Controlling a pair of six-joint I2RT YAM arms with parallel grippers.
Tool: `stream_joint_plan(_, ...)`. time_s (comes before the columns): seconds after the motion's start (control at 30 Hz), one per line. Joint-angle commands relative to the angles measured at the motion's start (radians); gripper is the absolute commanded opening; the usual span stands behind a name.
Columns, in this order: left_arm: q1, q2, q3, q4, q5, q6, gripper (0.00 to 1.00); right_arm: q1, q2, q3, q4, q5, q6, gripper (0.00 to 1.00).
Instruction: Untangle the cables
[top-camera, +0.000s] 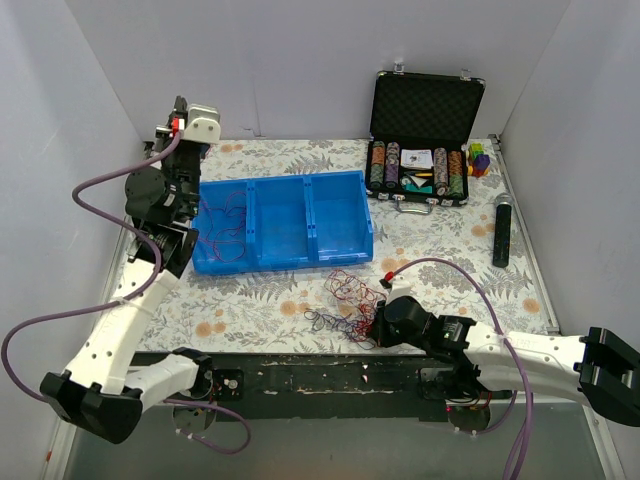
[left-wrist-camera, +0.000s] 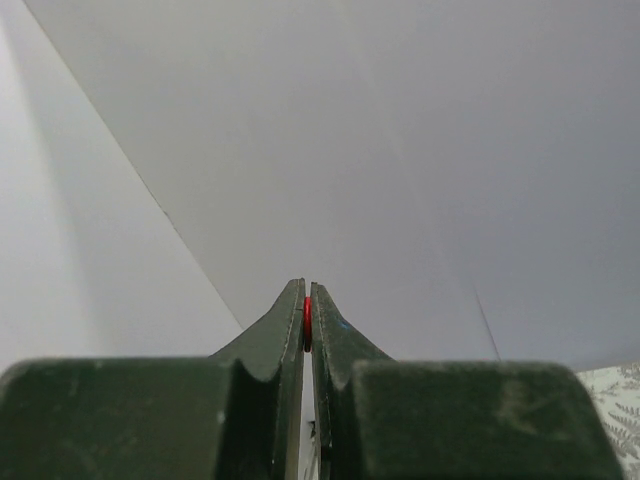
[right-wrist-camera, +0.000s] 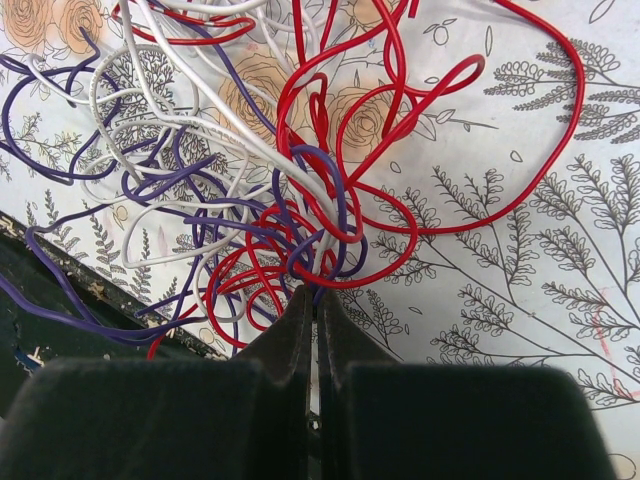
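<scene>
Your left tool (left-wrist-camera: 307, 291): raised, pinched shut on a red cable (left-wrist-camera: 307, 326). Your right tool (right-wrist-camera: 313, 294): closed on the knot of the cables (right-wrist-camera: 300, 180), a red, white and purple tangle on the surface (right-wrist-camera: 520, 280) by its near edge. Blue bin (top-camera: 285, 262): red strands in its left compartment.
</scene>
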Motion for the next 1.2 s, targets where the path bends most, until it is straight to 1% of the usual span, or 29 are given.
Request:
stream_joint_plan(0.0,0.056,-0.013,-0.053,-0.017,0.085,-0.082,0.0,0.004,0.008,-0.005,-0.06,-0.002,-0.016,0.01)
stream_joint_plan(0.23,0.118,0.03,-0.083,0.002,0.127,-0.133,0.0,0.004,-0.006,-0.008,-0.065,0.0,-0.011,0.01)
stream_joint_plan(0.4,0.135,0.026,-0.155,0.031,0.16,-0.137,0.0,0.004,-0.009,-0.016,-0.06,0.0,-0.008,0.01)
stream_joint_plan(0.6,0.135,-0.008,-0.262,-0.033,0.18,-0.134,0.0,0.004,-0.006,-0.015,-0.059,0.0,-0.007,0.01)
stream_joint_plan(0.8,0.136,-0.069,-0.395,-0.11,0.16,-0.173,0.0,0.004,-0.012,-0.022,-0.057,-0.003,0.001,0.01)
stream_joint_plan(0.93,0.136,-0.051,-0.428,-0.155,0.121,-0.174,0.0,0.004,-0.017,-0.028,-0.06,-0.003,0.003,0.01)
stream_joint_plan(1.03,0.136,-0.026,-0.469,-0.149,0.104,-0.154,0.0,0.004,-0.02,-0.031,-0.06,-0.003,0.007,0.01)
stream_joint_plan(1.13,0.135,0.019,-0.535,-0.08,0.061,-0.101,0.0,0.004,-0.02,-0.025,-0.063,-0.003,0.004,0.01)
stream_joint_plan(1.17,0.136,0.036,-0.544,-0.081,0.059,-0.094,0.0,0.004,-0.021,-0.021,-0.068,-0.002,0.001,0.01)
